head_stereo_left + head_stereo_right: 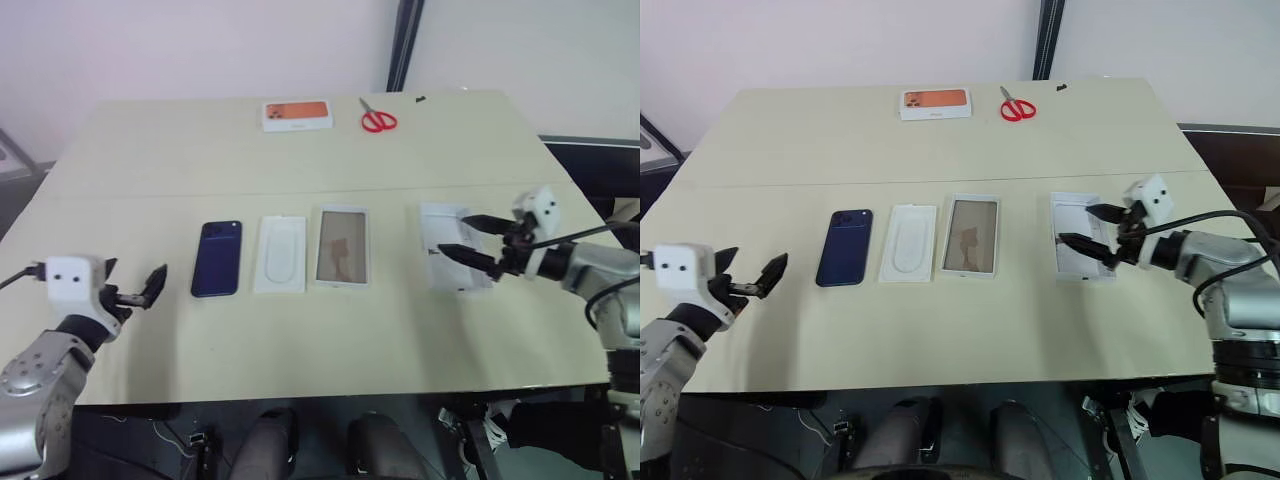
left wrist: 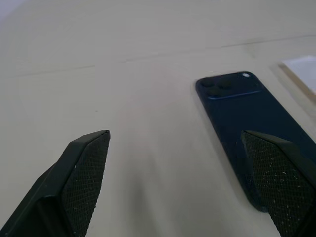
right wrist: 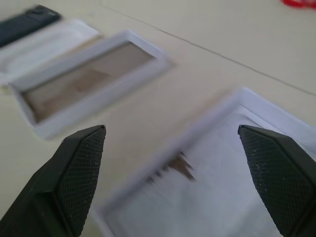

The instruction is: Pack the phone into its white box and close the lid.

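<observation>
The dark blue phone (image 1: 217, 258) lies flat on the table with its camera cluster at the far end. To its right lie a flat white insert (image 1: 280, 254), then the white box (image 1: 342, 246), a shallow tray with a brownish inside. Further right the lid (image 1: 455, 247) lies with its white inside up. My left gripper (image 1: 135, 275) is open and empty near the table's left edge, pointing toward the phone (image 2: 247, 108) and well short of it. My right gripper (image 1: 453, 234) hovers open over the lid (image 3: 237, 182), holding nothing.
At the table's far edge lie a white box with an orange phone picture (image 1: 297, 115) and red scissors (image 1: 378, 118). A seam runs across the table behind the row of items. The front strip of the table is bare.
</observation>
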`<state>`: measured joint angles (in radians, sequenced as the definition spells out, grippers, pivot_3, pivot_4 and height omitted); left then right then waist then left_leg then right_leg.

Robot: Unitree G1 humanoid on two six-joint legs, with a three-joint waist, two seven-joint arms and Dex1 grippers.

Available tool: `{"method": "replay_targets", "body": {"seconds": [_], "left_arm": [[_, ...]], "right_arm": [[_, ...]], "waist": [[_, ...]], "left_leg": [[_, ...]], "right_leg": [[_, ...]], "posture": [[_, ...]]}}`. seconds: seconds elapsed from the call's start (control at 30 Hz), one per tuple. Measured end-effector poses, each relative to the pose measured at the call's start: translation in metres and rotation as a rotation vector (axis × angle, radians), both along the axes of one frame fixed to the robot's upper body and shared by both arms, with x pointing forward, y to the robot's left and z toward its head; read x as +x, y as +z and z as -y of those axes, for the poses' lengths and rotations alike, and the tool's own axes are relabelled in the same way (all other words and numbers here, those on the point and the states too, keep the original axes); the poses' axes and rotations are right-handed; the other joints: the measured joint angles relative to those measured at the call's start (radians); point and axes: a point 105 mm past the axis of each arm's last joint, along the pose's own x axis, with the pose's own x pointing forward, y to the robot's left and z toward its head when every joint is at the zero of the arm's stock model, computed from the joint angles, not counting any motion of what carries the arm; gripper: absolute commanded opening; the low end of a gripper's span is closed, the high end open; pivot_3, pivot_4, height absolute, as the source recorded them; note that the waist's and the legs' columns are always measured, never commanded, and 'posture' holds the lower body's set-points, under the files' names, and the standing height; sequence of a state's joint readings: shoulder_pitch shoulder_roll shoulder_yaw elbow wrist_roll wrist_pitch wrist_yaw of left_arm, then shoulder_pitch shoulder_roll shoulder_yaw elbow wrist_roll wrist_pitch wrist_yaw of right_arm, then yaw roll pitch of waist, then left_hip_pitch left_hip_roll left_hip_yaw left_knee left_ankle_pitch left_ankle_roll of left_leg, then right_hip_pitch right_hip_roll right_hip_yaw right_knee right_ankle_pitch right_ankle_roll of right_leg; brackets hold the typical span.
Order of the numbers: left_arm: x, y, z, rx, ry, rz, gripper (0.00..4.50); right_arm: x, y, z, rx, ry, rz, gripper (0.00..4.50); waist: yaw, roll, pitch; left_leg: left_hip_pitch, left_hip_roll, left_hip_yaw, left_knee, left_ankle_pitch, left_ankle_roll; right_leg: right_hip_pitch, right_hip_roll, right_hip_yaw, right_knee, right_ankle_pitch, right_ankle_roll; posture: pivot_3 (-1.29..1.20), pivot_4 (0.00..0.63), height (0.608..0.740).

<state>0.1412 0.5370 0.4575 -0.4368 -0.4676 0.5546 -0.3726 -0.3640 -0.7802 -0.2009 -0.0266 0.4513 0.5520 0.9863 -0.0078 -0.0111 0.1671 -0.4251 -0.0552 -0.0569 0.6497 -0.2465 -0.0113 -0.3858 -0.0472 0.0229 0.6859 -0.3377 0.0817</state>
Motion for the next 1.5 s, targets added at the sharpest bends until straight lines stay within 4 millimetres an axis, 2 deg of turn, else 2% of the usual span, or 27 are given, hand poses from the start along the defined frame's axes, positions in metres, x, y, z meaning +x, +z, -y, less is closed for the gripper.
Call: {"method": "replay_targets", "body": {"seconds": [0.07,0.23,0.37,0.43,0.67,0.83,1.0,1.27,1.37,1.5], "left_arm": [[0.007,-0.003,0.012,-0.019,-0.048,-0.025,4.46],[0.028,0.011,0.051,-0.101,-0.205,-0.036,4.46],[0.044,0.026,0.104,-0.218,-0.331,-0.063,4.46],[0.047,0.025,0.119,-0.227,-0.352,-0.129,4.46],[0.058,0.005,0.134,-0.265,-0.278,-0.328,4.46],[0.064,-0.006,0.138,-0.293,-0.223,-0.425,4.46],[0.071,-0.007,0.142,-0.302,-0.198,-0.466,4.46],[0.082,-0.009,0.158,-0.397,-0.215,-0.527,4.46],[0.086,-0.01,0.156,-0.419,-0.196,-0.534,3.64],[0.088,-0.015,0.149,-0.418,-0.148,-0.548,1.58]], "right_arm": [[-0.007,0.002,-0.01,-0.004,0.025,0.007,4.49],[-0.026,0.005,-0.034,-0.03,0.097,0.023,4.49],[-0.036,0.003,-0.064,-0.022,0.197,0.032,4.49],[-0.04,0.001,-0.077,-0.01,0.238,0.031,4.49],[-0.045,-0.008,-0.101,-0.03,0.314,0.021,4.49],[-0.043,-0.009,-0.104,-0.054,0.31,0.042,4.49],[-0.03,-0.005,-0.102,-0.099,0.268,0.097,4.49],[-0.026,-0.006,-0.103,-0.123,0.255,0.126,4.49],[-0.026,-0.008,-0.102,-0.129,0.247,0.123,4.5],[-0.026,-0.011,-0.101,-0.128,0.24,0.115,4.5]], "waist": [[0.01,0.0,0.0],[0.022,0.0,0.0],[0.019,-0.001,0.0],[0.015,-0.001,0.0],[0.011,-0.001,0.0],[0.019,-0.001,0.0],[0.019,-0.002,0.0],[0.02,-0.002,0.0],[0.019,-0.002,0.0],[0.02,-0.002,0.0]], "left_leg": [[0.0,0.0,0.0,0.001,0.0,0.0],[0.0,0.0,-0.001,0.002,0.0,0.0],[0.0,0.0,-0.001,0.002,0.0,0.0],[0.0,0.0,0.0,0.002,0.0,0.0],[-0.001,0.0,-0.001,0.003,0.001,-0.001],[-0.001,0.0,-0.001,0.004,0.001,-0.002],[-0.001,0.0,-0.001,0.003,0.003,-0.005],[-0.001,0.0,-0.001,0.004,0.003,-0.005],[-0.001,0.0,-0.001,0.004,0.003,-0.006],[-0.001,0.0,-0.001,0.004,0.003,-0.006]], "right_leg": [[0.0,0.0,0.0,0.0,0.0,0.0],[0.001,0.0,-0.001,0.0,0.0,0.0],[0.0,0.001,-0.001,0.001,0.0,0.0],[0.0,0.001,0.0,0.002,0.0,0.0],[-0.001,0.002,0.0,0.003,0.0,0.0],[-0.001,0.002,0.0,0.003,0.0,0.0],[-0.001,0.002,0.0,0.003,0.0,0.0],[-0.001,0.001,-0.001,0.003,0.0,0.0],[-0.001,0.001,-0.001,0.003,0.0,0.0],[-0.001,0.001,0.0,0.003,0.0,0.0]], "posture": [[0.0,0.15,0.74],[0.0,0.15,0.74],[0.0,0.15,0.74],[0.0,0.15,0.74],[0.0,0.15,0.74],[0.0,0.15,0.74],[0.0,0.15,0.74],[0.0,0.15,0.74],[0.0,0.15,0.74],[0.0,0.15,0.74]]}}
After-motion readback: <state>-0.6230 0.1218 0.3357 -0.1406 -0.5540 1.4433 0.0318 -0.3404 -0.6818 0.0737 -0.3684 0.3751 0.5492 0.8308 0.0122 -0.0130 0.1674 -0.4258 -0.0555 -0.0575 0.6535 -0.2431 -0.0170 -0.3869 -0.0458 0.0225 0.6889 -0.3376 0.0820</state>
